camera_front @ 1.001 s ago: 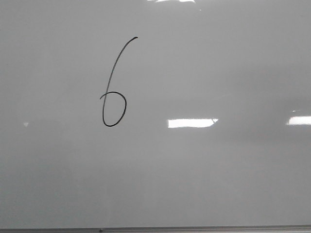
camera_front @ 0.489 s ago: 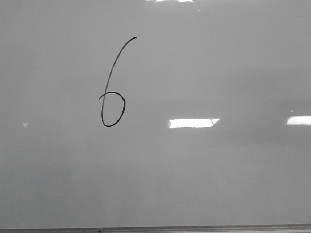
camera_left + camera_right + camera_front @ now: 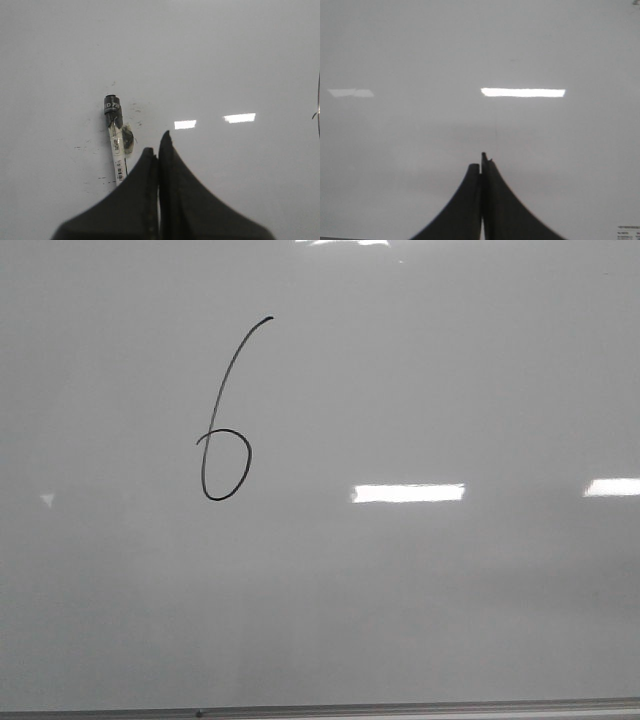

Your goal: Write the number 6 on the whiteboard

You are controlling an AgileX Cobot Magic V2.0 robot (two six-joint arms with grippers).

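the only sign of the room is its lighting, mirrored in the glossy whiteboard (image 3: 450,360). ahead of the left claw (image 3: 157,142), just past its tips, sit two small white rectangular glints (image 3: 185,124), the farther one (image 3: 239,118) a little longer. ahead of the right claw (image 3: 482,160), well clear of its tips, lies a long bright bar of reflected light (image 3: 523,92); a fainter, shorter patch (image 3: 350,93) sits off to one side of it. from the front, two such bars (image 3: 408,493) glow at one height, another cut by the upper edge (image 3: 340,242). the light is soft, grey and even. a grey frame strip (image 3: 400,708) runs along the near border.
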